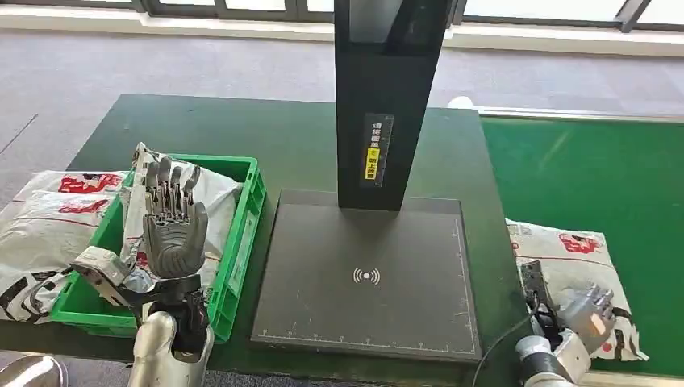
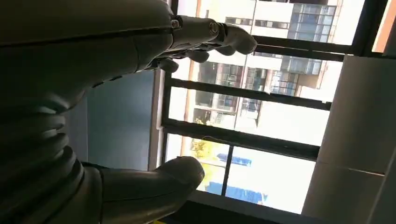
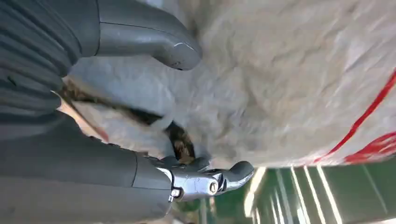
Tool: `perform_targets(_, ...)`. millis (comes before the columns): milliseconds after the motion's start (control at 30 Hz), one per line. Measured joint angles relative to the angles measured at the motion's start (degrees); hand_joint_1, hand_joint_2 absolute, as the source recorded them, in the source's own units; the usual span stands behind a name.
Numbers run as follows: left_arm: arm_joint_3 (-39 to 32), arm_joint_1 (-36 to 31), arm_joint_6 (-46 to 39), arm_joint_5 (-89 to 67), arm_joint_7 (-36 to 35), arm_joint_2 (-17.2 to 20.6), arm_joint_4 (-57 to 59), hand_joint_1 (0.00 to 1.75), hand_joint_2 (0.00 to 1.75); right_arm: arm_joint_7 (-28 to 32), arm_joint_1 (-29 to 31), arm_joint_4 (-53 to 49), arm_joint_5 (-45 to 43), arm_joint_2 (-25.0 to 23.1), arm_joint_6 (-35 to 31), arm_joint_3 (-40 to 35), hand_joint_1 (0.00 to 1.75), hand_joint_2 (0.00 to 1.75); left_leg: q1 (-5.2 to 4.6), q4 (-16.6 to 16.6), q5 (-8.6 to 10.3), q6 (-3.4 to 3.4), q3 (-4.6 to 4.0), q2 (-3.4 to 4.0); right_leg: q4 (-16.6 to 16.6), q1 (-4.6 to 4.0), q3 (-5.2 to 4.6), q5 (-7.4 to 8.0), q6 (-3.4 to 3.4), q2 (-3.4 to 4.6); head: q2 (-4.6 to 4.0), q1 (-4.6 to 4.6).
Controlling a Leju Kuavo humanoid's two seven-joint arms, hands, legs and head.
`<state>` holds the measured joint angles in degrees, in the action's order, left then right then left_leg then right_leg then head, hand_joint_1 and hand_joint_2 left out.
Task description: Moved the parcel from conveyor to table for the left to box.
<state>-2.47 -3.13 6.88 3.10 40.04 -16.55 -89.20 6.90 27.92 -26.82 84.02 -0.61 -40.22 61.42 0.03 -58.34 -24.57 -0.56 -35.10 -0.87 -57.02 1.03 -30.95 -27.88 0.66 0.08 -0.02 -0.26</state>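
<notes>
Parcel (image 1: pixel 569 260), white crinkled plastic with red print, lies under right hand (image 1: pixel 587 316) fingers; left hand (image 1: pixel 172 230) spread wide.

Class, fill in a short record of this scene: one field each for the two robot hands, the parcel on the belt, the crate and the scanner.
Left robot hand: raised above the crate, fingers apart, holding nothing
Right robot hand: at the parcel, grip unclear
Parcel: white with red print, lying on the green conveyor
Crate: green, holds a white parcel
Scanner: dark flat pad on the table, tall black post

Head view looks down; wrist cameras sit close behind hands
</notes>
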Motion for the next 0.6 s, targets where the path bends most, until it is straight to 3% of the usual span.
perform_targets(33, 0.0, 0.0, -0.1, 0.0, 0.0, 0.0, 0.0, 0.00, 1.75, -1.2, -0.1, -0.7, 0.8, 0.0, 0.0, 0.0, 0.00, 1.75, 0.00, 0.0, -0.01, 0.00, 0.00, 0.01, 0.0, 0.00, -0.02, 0.00, 0.00, 0.02, 0.02, 0.00)
perform_targets(67, 0.0, 0.0, -0.2, 0.0, 0.0, 0.0, 0.1, 0.00, 1.75, -2.0, -0.2, -0.9, 1.2, 0.0, 0.0, 0.0, 1.75, 1.75, 0.00, 0.0, -0.01, 0.00, 0.00, 0.04, 0.0, 0.00, -0.04, 0.00, 0.00, 0.04, 0.02, 0.00)
perform_targets(233, 0.0, -0.1, 0.2, 0.0, 0.0, 0.0, 0.4, 0.00, 1.75, -10.6, 0.2, 3.0, 2.2, 1.2, 5.2, -1.5, 1.75, 1.75, 0.02, 0.0, -0.01, 0.00, 0.01, 0.05, 0.0, -0.02, -0.02, 0.00, 0.00, 0.05, 0.02, 0.00)
perform_targets(600, 0.0, -0.2, 0.2, 0.0, 0.0, 0.0, 0.9, 0.00, 1.75, -12.0, 1.3, 6.5, 2.2, 2.8, 6.7, -4.7, 1.75, 1.75, 0.04, 0.0, 0.00, 0.01, 0.05, 0.10, 0.0, -0.03, 0.03, 0.01, 0.01, 0.06, 0.00, 0.00)
